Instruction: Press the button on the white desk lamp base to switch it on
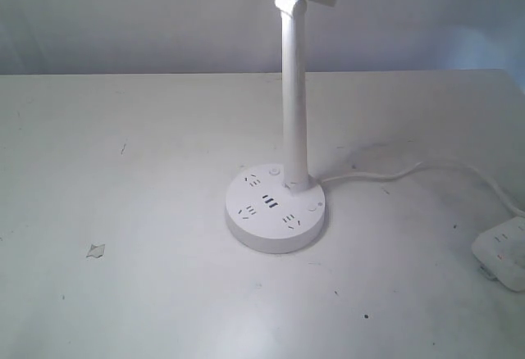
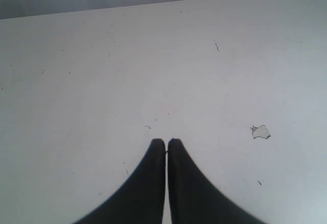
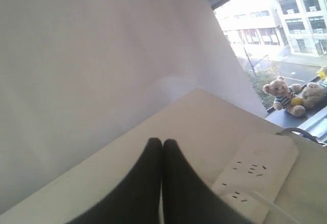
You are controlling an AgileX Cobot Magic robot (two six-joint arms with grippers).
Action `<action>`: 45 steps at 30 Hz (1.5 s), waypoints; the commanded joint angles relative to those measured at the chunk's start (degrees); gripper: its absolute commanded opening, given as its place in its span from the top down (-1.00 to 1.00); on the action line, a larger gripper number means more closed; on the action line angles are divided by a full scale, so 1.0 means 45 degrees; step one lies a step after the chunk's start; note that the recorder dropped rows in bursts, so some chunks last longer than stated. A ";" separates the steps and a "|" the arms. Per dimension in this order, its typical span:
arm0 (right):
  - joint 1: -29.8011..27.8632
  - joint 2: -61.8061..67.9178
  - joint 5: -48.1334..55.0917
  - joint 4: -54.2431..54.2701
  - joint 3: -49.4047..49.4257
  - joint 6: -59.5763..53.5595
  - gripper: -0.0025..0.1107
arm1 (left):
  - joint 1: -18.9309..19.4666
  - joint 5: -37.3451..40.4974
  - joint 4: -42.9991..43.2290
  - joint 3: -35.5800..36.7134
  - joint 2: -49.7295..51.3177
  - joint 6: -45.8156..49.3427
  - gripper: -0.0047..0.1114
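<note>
lamp base (image 1: 276,211): mid-table (image 1: 123,310), pole (image 1: 294,97) rising from it. rigid plastic puck, probably light and apt to slide; not for grasping, press straight down on small round top button (image 1: 273,171). left gripper (image 2: 166,142), right gripper (image 3: 162,142): fingers together, empty.

The right end effector (image 3: 162,143) is seen with its two dark fingers pressed together, tips touching, over the pale table (image 3: 204,114). A white power strip (image 3: 258,170) is laid just beside it (socket holes facing up). Teddy bears (image 3: 279,90) are seated past a white sheet (image 3: 102,55), with buildings behind.
</note>
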 commanded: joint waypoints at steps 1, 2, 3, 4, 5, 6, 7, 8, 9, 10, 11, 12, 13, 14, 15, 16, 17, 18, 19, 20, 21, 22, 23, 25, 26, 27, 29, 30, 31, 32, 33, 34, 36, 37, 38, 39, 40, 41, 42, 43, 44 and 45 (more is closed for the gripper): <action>0.0041 -0.0079 -0.0734 0.0242 0.0062 -0.0123 0.96 | 0.0004 -0.0081 -0.0096 -0.0035 -0.0061 -0.0026 0.90; 0.0041 -0.0079 -0.1293 0.0242 0.0062 -0.0123 0.96 | 0.0004 -0.0081 -0.0096 -0.0035 -0.0061 -0.0026 0.90; 0.0041 -0.0079 -0.1891 0.0242 0.0062 -0.0123 0.96 | 0.0004 -0.0081 -0.0096 -0.0035 -0.0061 -0.0026 0.90; 0.0041 -0.0079 -0.2510 0.0242 0.0062 -0.0123 0.96 | 0.0004 -0.0081 -0.0096 -0.0035 -0.0061 -0.0026 0.90; 0.0041 -0.0079 -0.2976 0.0242 0.0062 -0.0123 0.96 | 0.0004 -0.0081 -0.0096 -0.0035 -0.0061 -0.0026 0.90; 0.0041 -0.0079 -0.3328 0.0242 0.0062 -0.0123 0.96 | 0.0004 -0.0081 -0.0096 -0.0035 -0.0061 -0.0026 0.90; 0.0041 -0.0079 -0.3806 0.0242 0.0062 -0.0123 0.96 | 0.0004 -0.0081 -0.0096 -0.0035 -0.0061 -0.0026 0.90; 0.0041 -0.0079 -0.4138 0.0242 0.0062 -0.0123 0.96 | 0.0004 -0.0081 -0.0096 -0.0035 -0.0061 -0.0026 0.90; 0.0041 -0.0079 -0.4387 0.0242 0.0062 -0.0123 0.96 | 0.0004 -0.0081 -0.0096 -0.0035 -0.0061 -0.0026 0.90; 0.0041 -0.0079 -0.4737 0.0242 0.0062 -0.0123 0.96 | 0.0004 -0.0081 -0.0096 -0.0035 -0.0061 -0.0026 0.90; 0.0041 -0.0079 -0.4920 0.0242 0.0062 -0.0123 0.96 | 0.0004 -0.0081 -0.0096 -0.0035 -0.0061 -0.0026 0.90; 0.0041 -0.0079 -0.4980 0.0242 0.0062 -0.0123 0.96 | 0.0004 -0.0081 -0.0096 -0.0035 -0.0061 -0.0026 0.90; 0.0041 -0.0079 -0.4892 0.0184 0.0062 -0.0148 0.96 | 0.0004 -0.0081 -0.0096 -0.0035 -0.0061 -0.0026 0.90; 0.0041 -0.0079 -0.4686 0.0123 0.0062 -0.0148 0.96 | 0.0004 -0.0081 -0.0096 -0.0035 -0.0061 -0.0026 0.90; 0.0041 -0.0079 -0.4489 0.0123 0.0062 -0.0148 0.96 | 0.0004 -0.0081 -0.0096 -0.0035 -0.0061 -0.0026 0.90; 0.0041 -0.0079 -0.4438 0.0123 0.0062 -0.0148 0.96 | 0.0004 -0.0081 -0.0096 -0.0035 -0.0061 -0.0026 0.90; 0.0041 -0.0079 -0.4437 0.0123 0.0062 -0.0125 0.96 | 0.0004 -0.0081 -0.0096 -0.0035 -0.0061 -0.0026 0.90; 0.0041 -0.0079 -0.4367 0.0094 0.0062 -0.0125 0.96 | 0.0004 -0.0081 -0.0096 -0.0035 -0.0061 -0.0026 0.90; 0.0041 -0.0079 -0.4068 0.0067 0.0062 -0.0125 0.96 | 0.0004 -0.0081 -0.0096 -0.0035 -0.0061 -0.0026 0.90; 0.0041 -0.0079 -0.3796 0.0001 0.0062 -0.0148 0.96 | 0.0004 -0.0081 -0.0096 -0.0035 -0.0061 -0.0026 0.90; 0.0041 -0.0079 -0.3527 -0.0086 0.0062 -0.0148 0.96 | 0.0004 -0.0081 -0.0096 -0.0035 -0.0061 -0.0026 0.90; 0.0041 -0.0079 -0.3290 -0.0063 0.0062 -0.0148 0.96 | 0.0004 -0.0081 -0.0096 -0.0035 -0.0061 -0.0026 0.90; 0.0041 -0.0079 -0.3213 -0.0040 0.0062 -0.0148 0.96 | 0.0004 -0.0081 -0.0096 -0.0035 -0.0061 -0.0026 0.90; 0.0041 -0.0079 -0.3128 0.0324 0.0062 -0.0547 0.96 | 0.0004 -0.0081 -0.0096 -0.0035 -0.0061 -0.0026 0.90; 0.0041 -0.0079 -0.2952 0.0837 0.0062 -0.1340 0.96 | 0.0004 -0.0081 -0.0096 -0.0035 -0.0061 -0.0026 0.90; 0.0041 -0.0079 -0.2952 0.1700 0.0062 -0.2686 0.96 | 0.0004 -0.0081 -0.0096 -0.0035 -0.0061 -0.0026 0.90; 0.0041 -0.0079 -0.2977 0.3922 0.0062 -0.6416 0.96 | 0.0004 -0.0081 -0.0096 -0.0035 -0.0061 -0.0026 0.90; 0.0041 -0.0079 -0.3041 0.5364 0.0062 -0.8592 0.96 | 0.0004 -0.0081 -0.0096 -0.0035 -0.0061 -0.0026 0.90; 0.0041 -0.0079 -0.3128 0.6897 0.0062 -1.0903 0.96 | 0.0004 -0.0081 -0.0096 -0.0035 -0.0061 -0.0026 0.90; 0.0041 -0.0079 -0.3128 0.8528 0.0062 -1.3275 0.96 | 0.0004 -0.0081 -0.0096 -0.0035 -0.0061 -0.0026 0.90; 0.0041 -0.0079 -0.3128 1.0199 0.0062 -1.5113 0.96 | 0.0004 -0.0081 -0.0096 -0.0035 -0.0061 -0.0026 0.90; 0.0041 -0.0079 -0.3128 1.1879 0.0062 -1.7350 0.96 | 0.0004 -0.0081 -0.0096 -0.0035 -0.0061 -0.0026 0.90; 0.0041 -0.0079 -0.2818 1.4657 0.0062 -2.0894 0.96 | 0.0004 -0.0081 -0.0096 -0.0035 -0.0061 -0.0026 0.90; 0.0041 -0.0079 -0.2469 1.6051 0.0062 -2.2447 0.96 | 0.0004 -0.0081 -0.0096 -0.0035 -0.0061 -0.0026 0.90; 0.0041 -0.0079 -0.2001 1.7146 0.0062 -2.3772 0.96 | 0.0004 -0.0081 -0.0096 -0.0035 -0.0061 -0.0026 0.90; 0.0041 -0.0079 -0.1557 1.7761 0.0062 -2.4750 0.96 | 0.0004 -0.0081 -0.0096 -0.0035 -0.0061 -0.0026 0.90; 0.0041 -0.0079 -0.0991 1.8045 0.0062 -2.5287 0.96 | 0.0004 -0.0081 -0.0096 -0.0035 -0.0061 -0.0026 0.90; 0.0041 -0.0079 -0.0462 1.8021 0.0062 -2.5359 0.96 | 0.0004 -0.0081 -0.0096 -0.0035 -0.0061 -0.0026 0.90; 0.0041 -0.0079 -0.0082 1.7955 0.0062 -2.5359 0.96 | 0.0004 -0.0081 -0.0096 -0.0035 -0.0061 -0.0026 0.90; 0.0041 -0.0079 0.0244 1.7905 0.0062 -2.5359 0.96 | 0.0004 -0.0081 -0.0096 -0.0035 -0.0061 -0.0026 0.90; 0.0041 -0.0079 0.0379 1.7904 0.0062 -2.5359 0.96 | 0.0004 -0.0081 -0.0096 -0.0035 -0.0061 -0.0026 0.90; 0.0041 -0.0079 0.0452 1.7904 0.0062 -2.5359 0.96 | 0.0004 -0.0081 -0.0096 -0.0035 -0.0061 -0.0026 0.90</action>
